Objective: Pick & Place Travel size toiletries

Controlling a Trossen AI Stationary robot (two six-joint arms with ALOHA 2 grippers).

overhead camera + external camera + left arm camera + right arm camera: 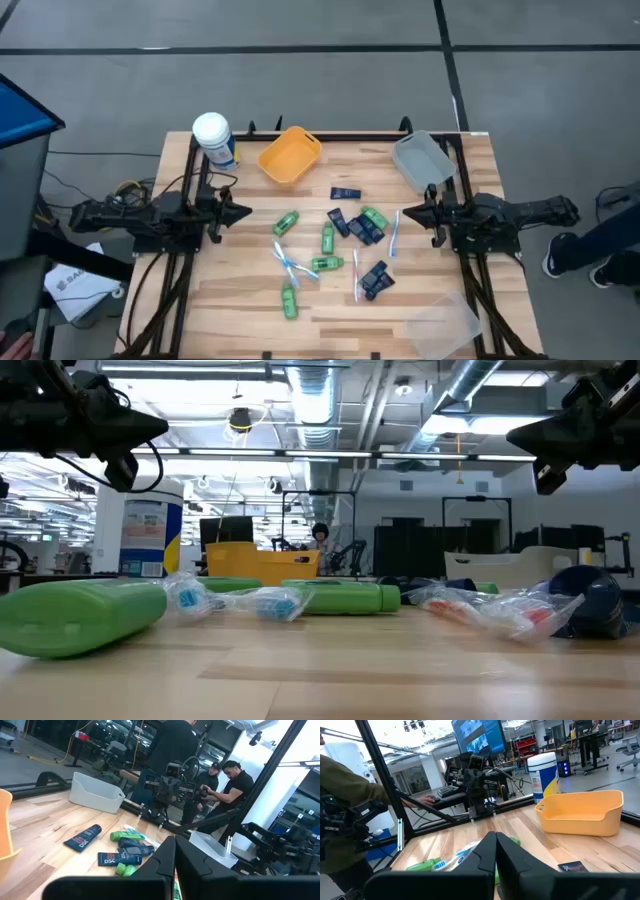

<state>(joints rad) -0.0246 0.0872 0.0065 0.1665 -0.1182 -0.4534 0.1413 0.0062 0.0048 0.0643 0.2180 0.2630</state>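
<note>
The toiletries lie loose in the middle of the table: green bottles (286, 222) (327, 238) (290, 301), navy tubes (345, 193) (360, 230) (375, 279) and wrapped white toothbrushes (286, 260) (395, 232). In the low view a green bottle (85, 617) lies nearest the camera. My left gripper (247, 212) (175, 851) hovers shut to the left of the pile, above the table. My right gripper (405, 211) (496, 847) hovers shut to the right of it. Both point inward at the pile and touch nothing.
A yellow bin (290, 155) and a grey bin (422, 160) stand at the far edge, and a clear bin (445, 325) sits at the near right corner. A white-lidded canister (213, 138) stands at the far left. People (235, 785) stand beyond the table.
</note>
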